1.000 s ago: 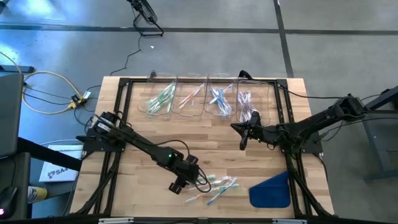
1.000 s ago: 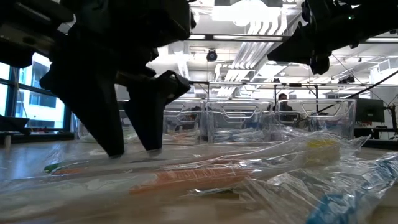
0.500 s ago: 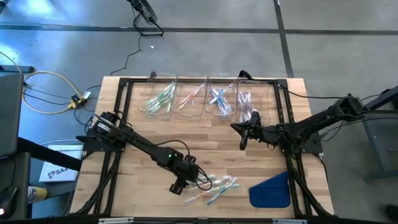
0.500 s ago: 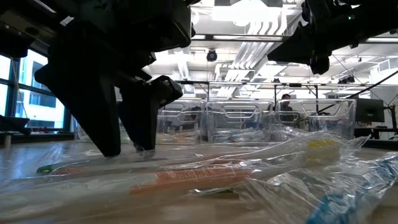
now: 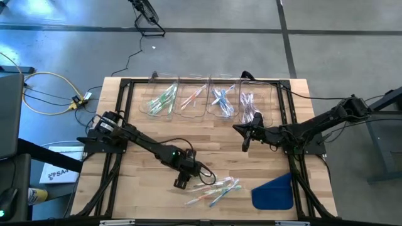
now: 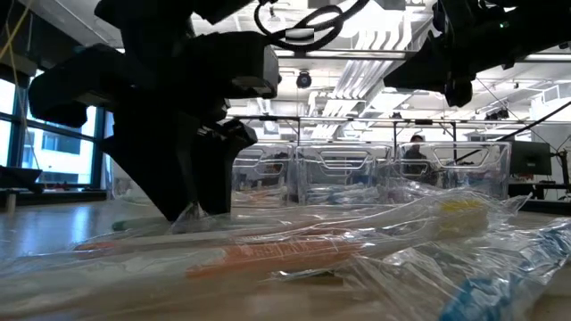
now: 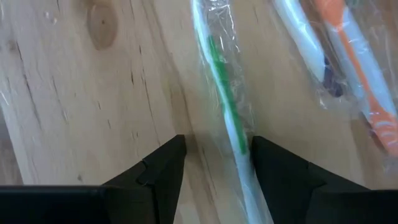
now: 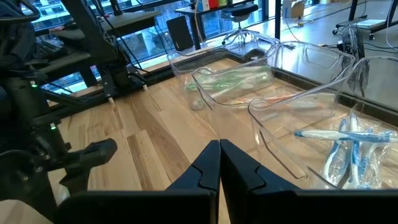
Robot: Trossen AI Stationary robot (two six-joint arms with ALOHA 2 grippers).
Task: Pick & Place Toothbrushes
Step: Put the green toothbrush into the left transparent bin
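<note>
A loose pile of wrapped toothbrushes (image 5: 213,188) lies on the wooden table near its front edge. My left gripper (image 5: 181,183) points steeply down at the pile's left end. It is open, and its fingers stand on either side of a green toothbrush (image 7: 225,106) in a clear wrapper that lies flat on the wood. An orange toothbrush (image 7: 354,68) lies beside it. In the low view the fingertips (image 6: 192,209) reach down to the wrappers. My right gripper (image 5: 245,143) waits shut above the table's middle right, holding nothing. My left gripper comes from above, and its fingers lie across the green toothbrush near one end of it. The clear wrapper (image 7: 247,152) runs close along one finger; whether the finger touches it I cannot tell. The toothbrush lies flat on the table.
Four clear bins stand in a row at the far edge, holding green (image 5: 162,99), pink-orange (image 5: 193,99), blue (image 5: 221,100) and purple (image 5: 250,103) toothbrushes. A blue flat piece (image 5: 274,193) lies at the front right. Bare wood lies between the bins and the pile.
My left gripper has moved a little toward the toothbrush pile and slightly down, and has rolled about its wrist. It stays open. The toothbrushes lie as before.
</note>
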